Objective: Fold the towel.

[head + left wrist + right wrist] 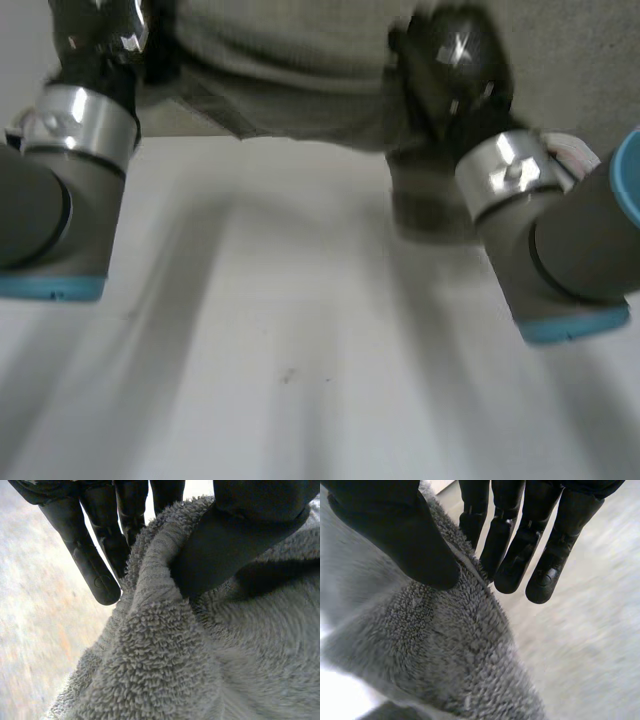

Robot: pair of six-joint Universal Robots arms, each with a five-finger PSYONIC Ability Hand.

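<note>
Head view has the grey towel (300,60) held up over the far side of the white desk (300,350), stretched between both arms. Left wrist view shows the left hand (240,540) pinching a towel edge between thumb and straight fingers (95,565). The right hand (395,535) pinches its edge likewise in the right wrist view.

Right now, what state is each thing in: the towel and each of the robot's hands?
towel: grey and fluffy, held by both hands at the far side of the table, bunched at each grip.
left hand: shut on the towel, its edge pinched between thumb and straight fingers.
right hand: shut on the towel, its edge pinched between thumb and straight fingers.
</note>
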